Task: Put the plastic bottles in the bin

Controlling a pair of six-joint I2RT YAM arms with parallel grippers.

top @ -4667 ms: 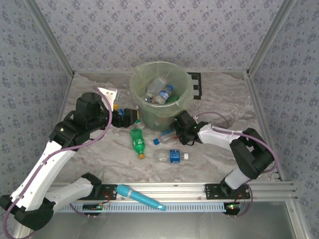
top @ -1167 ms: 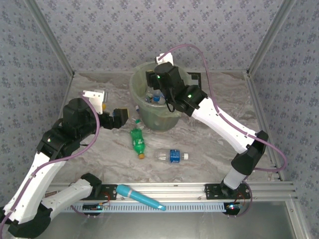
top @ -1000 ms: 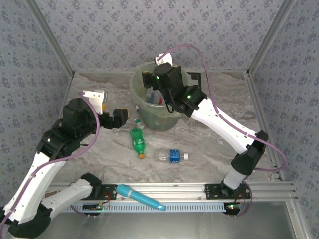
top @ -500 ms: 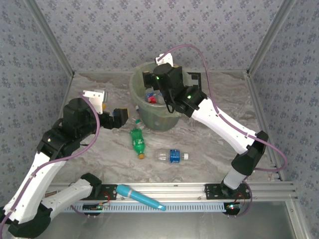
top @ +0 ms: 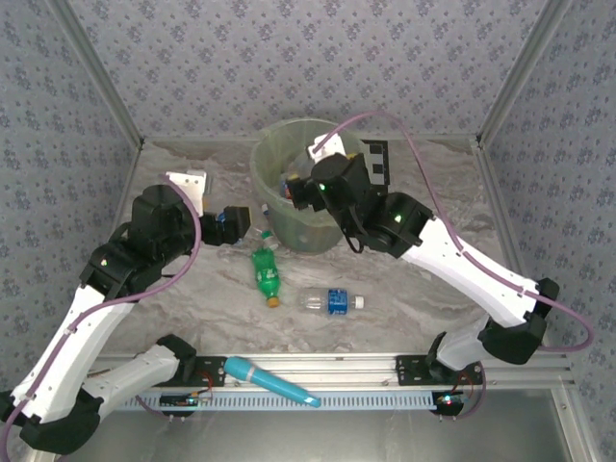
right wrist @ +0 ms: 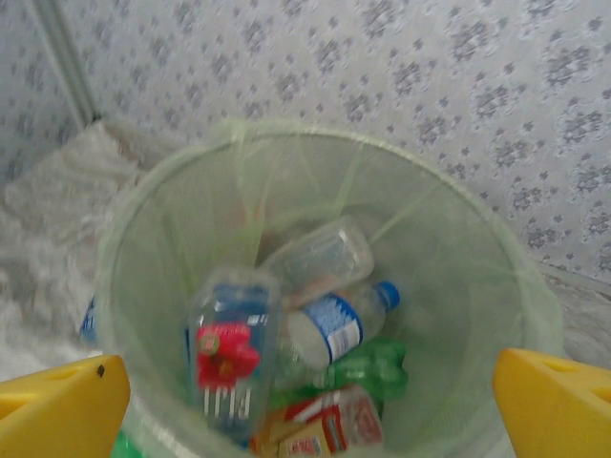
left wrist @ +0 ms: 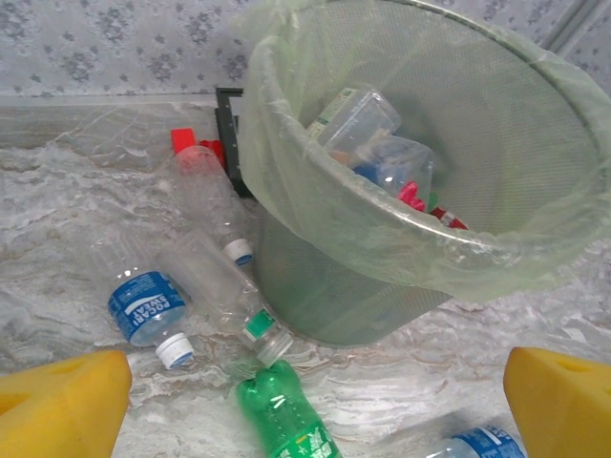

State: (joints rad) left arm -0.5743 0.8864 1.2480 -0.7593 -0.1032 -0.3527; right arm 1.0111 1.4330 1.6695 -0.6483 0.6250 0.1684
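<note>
A round, pale-green translucent bin with a thin, wrinkled plastic liner stands at the far middle of the desk, which is covered in a crinkled, marble-patterned white sheet. The bin tapers towards its base.

The right pincer hangs over the bin's mouth with its fingers wide apart and nothing between them; its yellow foam pads frame the wrist view. Inside the bin lies a jumble of plastic bottles: a clear one with a red flower label, a blue-labelled bottle with a blue cap, a bare clear bottle and a green one.

The left pincer sits well above the desk, just left of the bin, also spread wide and empty, its blunt yellow pads at the frame's corners. On the desk beside the bin's wall lie three clear ribbed bottles, one with something red at one end.

Nearer the arms, a green bottle with an orange cap and a clear blue-labelled bottle lie on their sides. A smooth teal stick rests on the metal rail at the near edge.
</note>
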